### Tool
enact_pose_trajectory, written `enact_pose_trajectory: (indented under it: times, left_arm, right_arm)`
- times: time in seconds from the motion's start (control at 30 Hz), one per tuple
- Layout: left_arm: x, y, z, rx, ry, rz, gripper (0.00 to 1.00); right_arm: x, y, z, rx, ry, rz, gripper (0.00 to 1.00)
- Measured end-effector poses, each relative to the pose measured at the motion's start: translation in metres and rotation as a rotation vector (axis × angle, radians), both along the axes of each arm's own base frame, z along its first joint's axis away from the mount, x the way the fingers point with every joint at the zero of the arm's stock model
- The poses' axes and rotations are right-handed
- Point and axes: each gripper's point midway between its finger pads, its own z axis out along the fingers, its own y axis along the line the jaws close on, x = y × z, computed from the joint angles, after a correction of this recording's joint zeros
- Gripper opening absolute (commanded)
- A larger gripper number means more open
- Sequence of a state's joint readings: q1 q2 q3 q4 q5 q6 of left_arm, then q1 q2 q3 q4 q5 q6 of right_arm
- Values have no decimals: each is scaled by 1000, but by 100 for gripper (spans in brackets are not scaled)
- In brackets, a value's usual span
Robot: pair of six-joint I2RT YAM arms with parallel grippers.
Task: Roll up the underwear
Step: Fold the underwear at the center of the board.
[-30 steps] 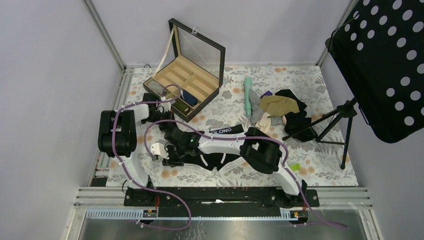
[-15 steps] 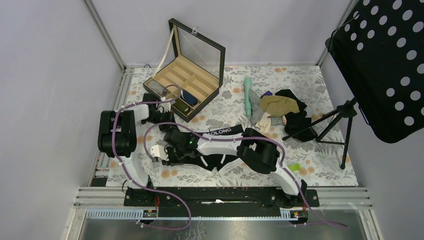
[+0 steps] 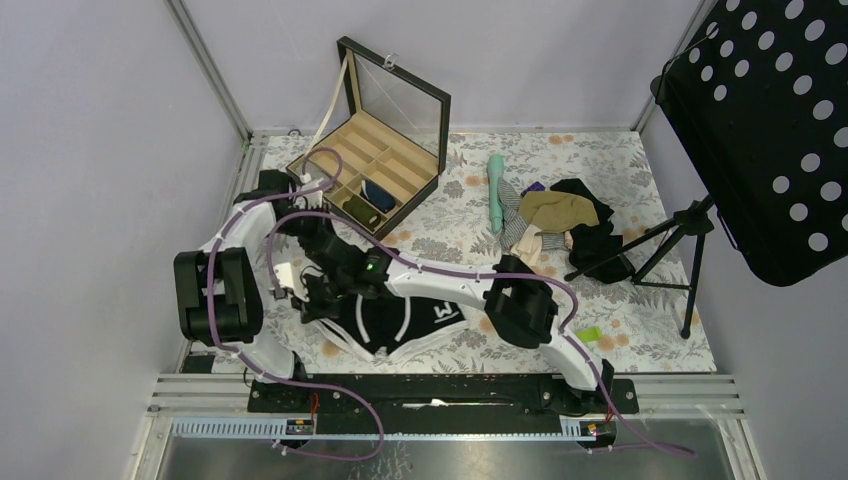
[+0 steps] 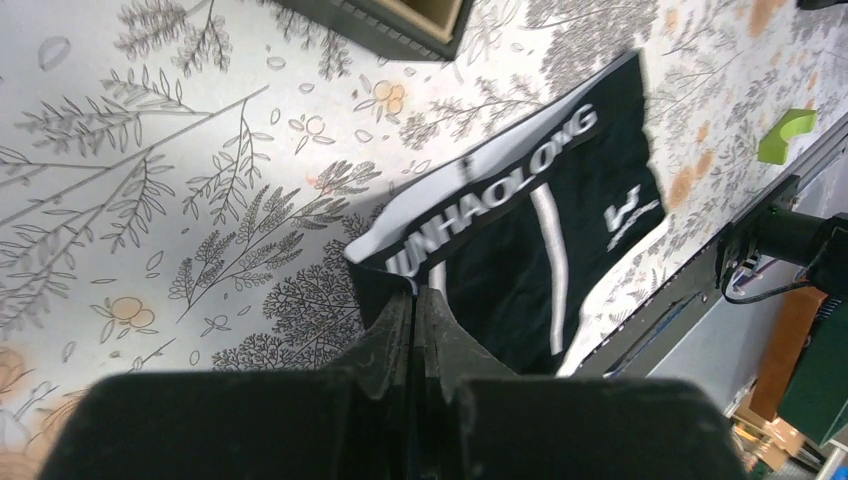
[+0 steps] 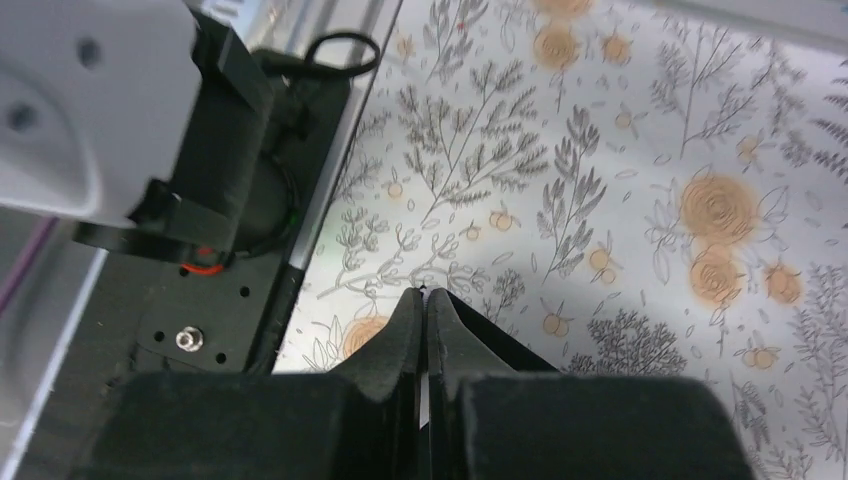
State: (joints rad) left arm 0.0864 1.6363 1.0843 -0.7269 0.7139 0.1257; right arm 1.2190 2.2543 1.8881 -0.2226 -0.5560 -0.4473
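The underwear [image 3: 400,322] is dark navy with white stripes and a white logo. It lies spread near the front of the flowered table, partly under my right arm. In the left wrist view its white-lettered dark waistband [image 4: 490,195] runs up to the right. My left gripper [image 4: 415,292] is shut on the near end of that waistband. In the top view my left gripper [image 3: 320,255] is at the garment's left end. My right gripper [image 5: 425,293] is shut on a dark corner of the underwear [image 5: 505,345] with a thin white edge. In the top view my right gripper [image 3: 308,298] is close beside the left one.
An open compartment box [image 3: 375,165] stands at the back left, and its corner shows in the left wrist view [image 4: 400,20]. A mint tube [image 3: 495,185] and a pile of tan and black clothes [image 3: 565,225] lie at the right. A stand's tripod [image 3: 690,250] and a small green piece [image 3: 590,333] are further right.
Both grippers have moved left and up, pulling the underwear with them. It now lies spread with its logo showing. The left arm's shoulder has swung left.
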Motion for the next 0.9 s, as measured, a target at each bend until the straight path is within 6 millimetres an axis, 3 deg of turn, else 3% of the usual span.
enact_pose_trajectory:
  times: [0.17, 0.3, 0.47, 0.67, 0.9]
  left_arm:
    - [10, 0, 31, 9, -51, -30, 0]
    - [14, -11, 46, 10, -79, -70, 0]
    - [22, -46, 70, 0, -137, -164, 0]
    - [27, -81, 64, -16, -106, -242, 0]
    - [21, -125, 58, -13, -76, -341, 0]
  right_arm:
    - [8, 0, 26, 45, 51, -20, 0]
    - [16, -36, 28, 16, 67, -47, 0]
    - [22, -87, 33, -15, 75, -97, 0]
    - [27, -136, 34, -26, 81, -176, 0]
    - [21, -176, 30, -33, 76, -249, 0]
